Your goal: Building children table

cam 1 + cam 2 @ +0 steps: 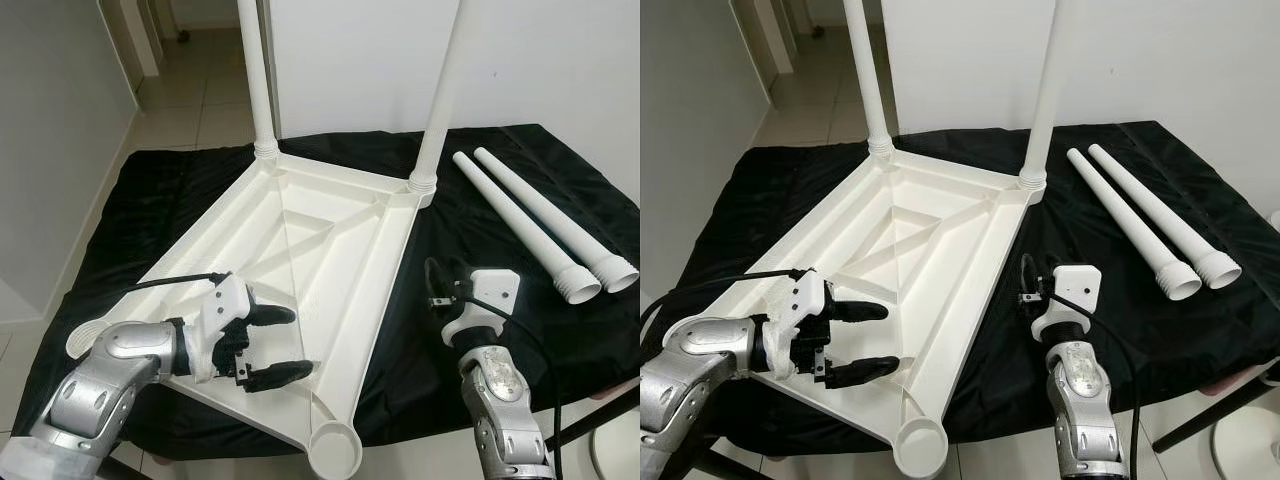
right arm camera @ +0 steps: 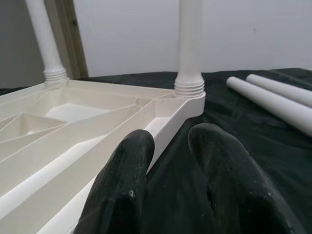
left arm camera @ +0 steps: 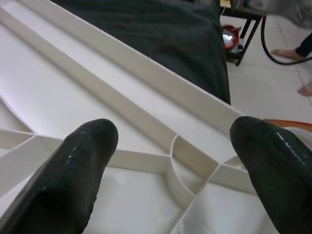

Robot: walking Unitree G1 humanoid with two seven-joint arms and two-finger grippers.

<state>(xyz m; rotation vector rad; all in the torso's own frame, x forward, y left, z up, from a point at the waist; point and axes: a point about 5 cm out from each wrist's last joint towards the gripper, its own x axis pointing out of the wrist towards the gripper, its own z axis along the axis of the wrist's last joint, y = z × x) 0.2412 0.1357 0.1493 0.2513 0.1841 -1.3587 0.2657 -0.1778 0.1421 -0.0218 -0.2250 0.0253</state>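
Nearest the camera, at about 6 o'clock in the head views, sits the round empty leg socket (image 1: pixel 334 447) at the near corner of the white tabletop (image 1: pixel 300 250), which lies upside down on a black cloth (image 1: pixel 130 200) covering the work surface. Ribs cross its underside diagonally. At its far corners, 2 white screwed-in legs stand upright: one (image 1: pixel 256 70) toward 11 o'clock, the other (image 1: pixel 440 90) toward 1 o'clock, each seated in a threaded collar.

At 8 o'clock, the left gripper (image 1: pixel 270 345) reaches over the tabletop's near-left part with its 2 black fingers (image 3: pixel 73 170) spread wide apart, holding nothing. The left wrist view looks between them at the tabletop's raised rim and a curved rib near the corner socket, with the cloth's edge and tiled floor (image 3: pixel 263 83) beyond, where a person's bare feet (image 3: pixel 295 68) stand.

At 4 o'clock, the right gripper (image 2: pixel 170 180) is over the black cloth just beside the tabletop's right edge. In the right wrist view its 2 fingers stand close together with a narrow gap between them, gripping nothing; one fingertip is just beside the tabletop's side wall, though contact cannot be told.

At 2 o'clock, 2 loose legs (image 1: pixel 545 225) lie side by side on the cloth, with a narrow gap along their length, their wide threaded ends pointing toward the near-right edge, well apart from both grippers.
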